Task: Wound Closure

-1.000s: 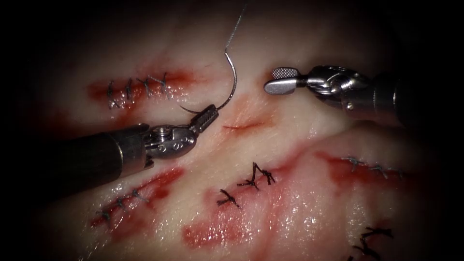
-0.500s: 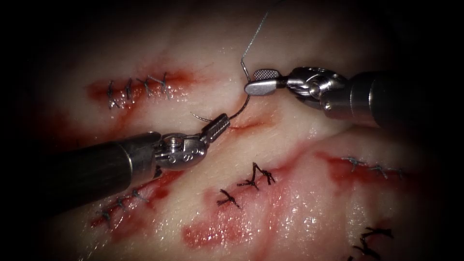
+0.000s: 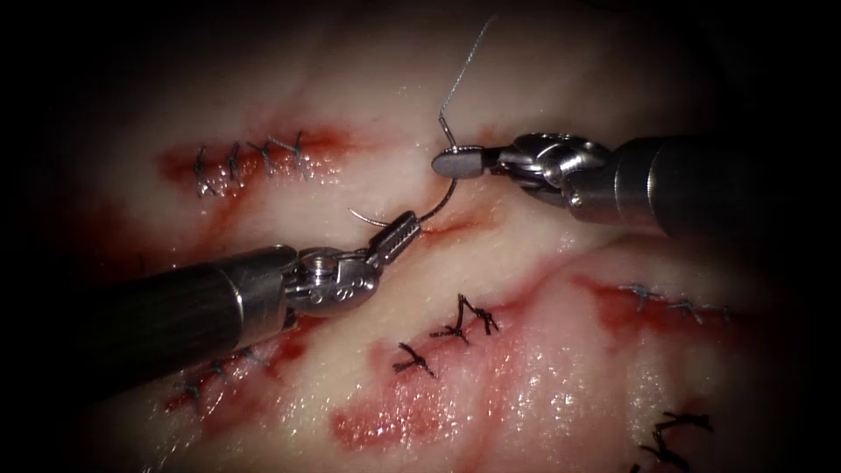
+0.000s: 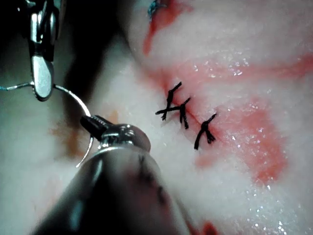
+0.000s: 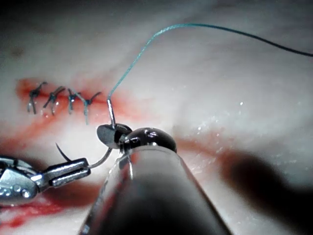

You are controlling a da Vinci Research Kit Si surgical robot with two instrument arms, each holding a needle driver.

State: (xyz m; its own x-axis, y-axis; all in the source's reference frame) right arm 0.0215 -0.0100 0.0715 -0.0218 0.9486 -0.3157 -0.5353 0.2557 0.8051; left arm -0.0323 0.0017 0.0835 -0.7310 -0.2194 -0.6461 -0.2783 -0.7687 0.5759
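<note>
Both tools clamp needle (image 3: 441, 194) above tissue (image 3: 543, 368) — stitched cuts (image 3: 250, 159) around.

Pale cream tissue (image 3: 543, 263) streaked with red fluid (image 3: 385, 425). Black knotted stitches (image 3: 464, 320) cross one red streak; grey-blue stitches (image 3: 250, 158) cross another. Silver needle (image 3: 438, 197), pale teal thread (image 5: 146, 46), shiny silver claws on dark shafts.

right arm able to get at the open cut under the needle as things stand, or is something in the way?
Probably not freely. The right tool is shut on the needle near its thread end, the left tool grips it near the point, and the needle hangs above the cut, clear of the tissue. Its jaws are occupied.
</note>
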